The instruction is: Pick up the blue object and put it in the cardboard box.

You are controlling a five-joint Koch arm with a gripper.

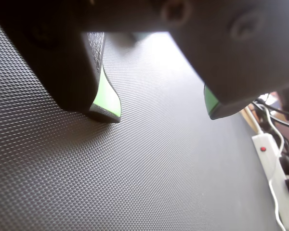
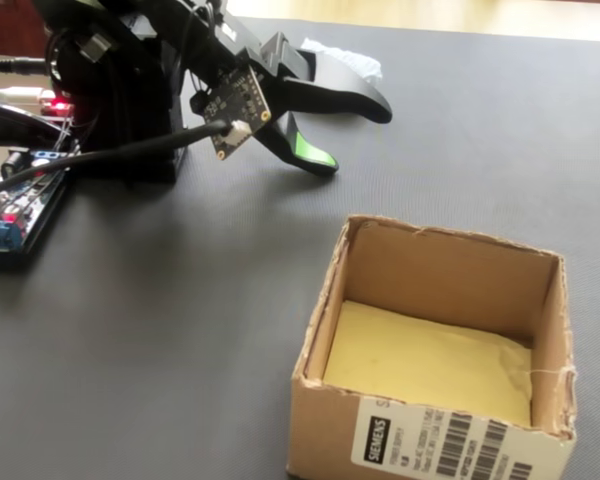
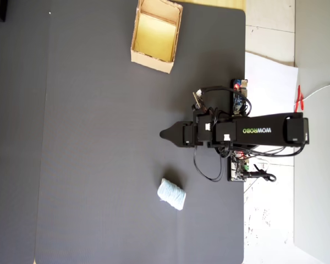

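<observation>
The blue object (image 3: 171,193), a pale ribbed roll, lies on the dark mat; in the overhead view it sits below the arm. In the fixed view only a pale part of the blue object (image 2: 352,61) peeks out behind the jaws. My gripper (image 3: 164,133) hovers low over the mat, apart from the roll. The wrist view shows the gripper (image 1: 162,114) open, with only mat between its green-padded fingers. In the fixed view the gripper (image 2: 352,138) is also spread and empty. The cardboard box (image 3: 151,60) stands at the top of the overhead view. The same cardboard box (image 2: 430,268) fills the front right of the fixed view, with only its yellowish floor showing inside.
Circuit boards (image 2: 10,215) with red lights and cables sit beside the arm's base (image 2: 120,110). A white power strip (image 1: 274,166) lies off the mat's edge. The mat ends just behind the arm's base, where a white sheet (image 3: 269,77) lies.
</observation>
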